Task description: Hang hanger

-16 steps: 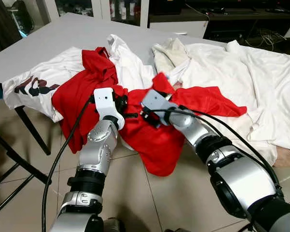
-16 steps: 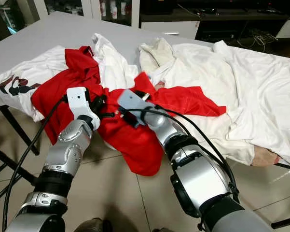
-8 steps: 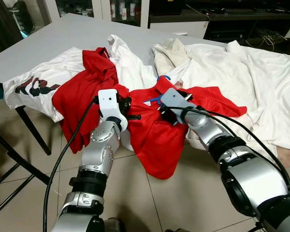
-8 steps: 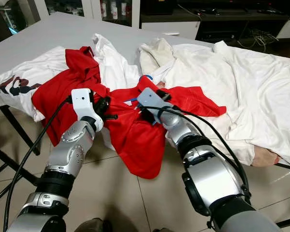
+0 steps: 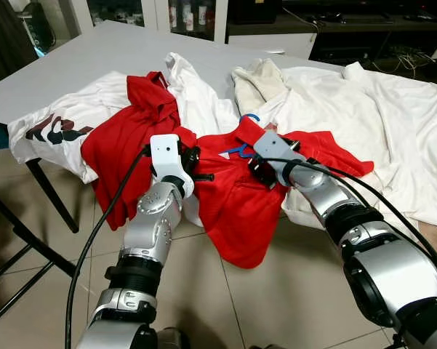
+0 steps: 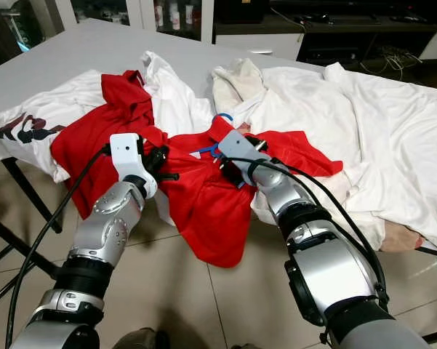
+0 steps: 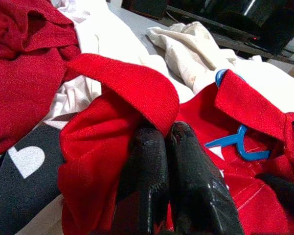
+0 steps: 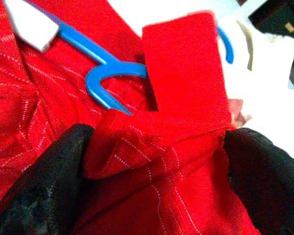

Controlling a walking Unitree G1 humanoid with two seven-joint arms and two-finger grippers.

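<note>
Right wrist view shows your right gripper (image 8: 151, 166) spread around the red shirt (image 5: 236, 211) collar, blue hanger (image 8: 107, 78) inside. Left gripper (image 7: 167, 134) pinches the limp fabric closed. Grab the stiff, light hanger, not the cloth.

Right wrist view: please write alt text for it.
Two black fingers of the right gripper stand apart around a bunched fold of a red pinstriped shirt. A blue plastic hanger lies in the shirt's neck, partly covered by the collar.
</note>
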